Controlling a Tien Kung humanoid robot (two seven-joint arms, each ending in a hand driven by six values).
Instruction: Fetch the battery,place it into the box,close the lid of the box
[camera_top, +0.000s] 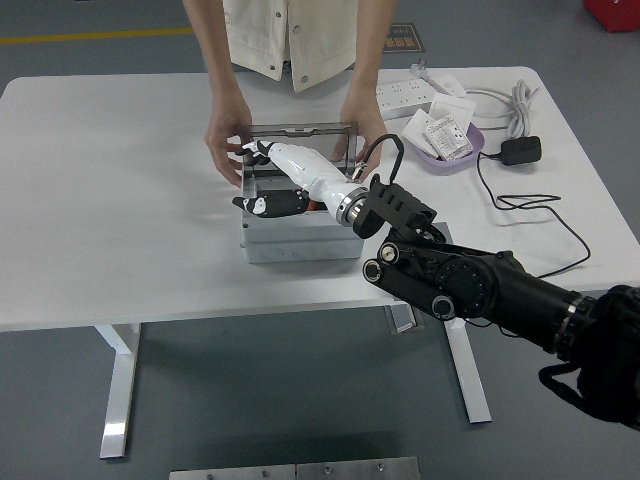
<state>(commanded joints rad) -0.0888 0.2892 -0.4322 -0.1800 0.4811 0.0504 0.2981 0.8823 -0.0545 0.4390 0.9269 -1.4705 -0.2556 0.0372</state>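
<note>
While the right hand (268, 180) hangs over the grey box (300, 240), its white fingers are loosely spread and grip nothing; dark fingertips (262, 206) point past the box's left wall. Battery (312, 205): only a sliver of orange shows inside the box beneath the wrist, so it seems seated, though most of it is hidden. Clear lid (298, 143) stands upright at the far wall. A person at the table's far edge steadies the box, one hand (224, 145) on its left side, the other (368, 128) on its right. Left arm out of sight.

Risks, judged: fingers hooking the lid unevenly and twisting its hinge; the lid pinching the person's hands; the forearm nudging the box toward the near edge.
</note>
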